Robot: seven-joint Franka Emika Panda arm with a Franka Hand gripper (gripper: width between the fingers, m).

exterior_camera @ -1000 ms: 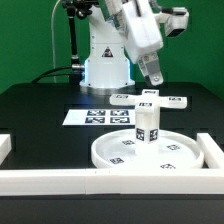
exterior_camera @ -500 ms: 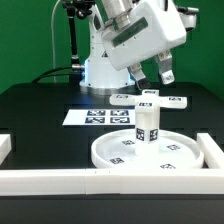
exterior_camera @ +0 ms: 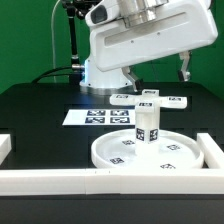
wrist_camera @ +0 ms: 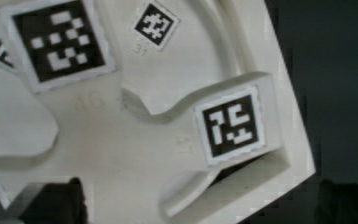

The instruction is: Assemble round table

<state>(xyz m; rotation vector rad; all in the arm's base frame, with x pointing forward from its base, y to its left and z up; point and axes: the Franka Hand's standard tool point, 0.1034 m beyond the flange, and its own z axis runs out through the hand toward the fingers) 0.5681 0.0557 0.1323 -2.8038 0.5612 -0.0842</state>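
Observation:
The large rimmed round disc [exterior_camera: 165, 155] lies flat on the table. The short cylinder leg [exterior_camera: 147, 125] stands upright on its middle. The cross-shaped base [exterior_camera: 172, 100] appears to sit across the top of the leg. My gripper [exterior_camera: 157, 74] hangs above and just behind the base, with its jaws wide apart and nothing between them. Both fingers show on the exterior view's right [exterior_camera: 185, 66]. The wrist view is filled by the tagged white base [wrist_camera: 229, 120] seen from close above, with my dark fingertips [wrist_camera: 12, 205] at the picture's edge.
The marker board [exterior_camera: 92, 117] lies behind the disc towards the exterior view's left. Long white border rails run along the front [exterior_camera: 60, 180] and the exterior view's right [exterior_camera: 212, 150]. The robot's pedestal [exterior_camera: 105, 68] stands at the back.
My hand has turned nearly in place. Its fingers still stand wide apart. The disc, leg and base have not moved.

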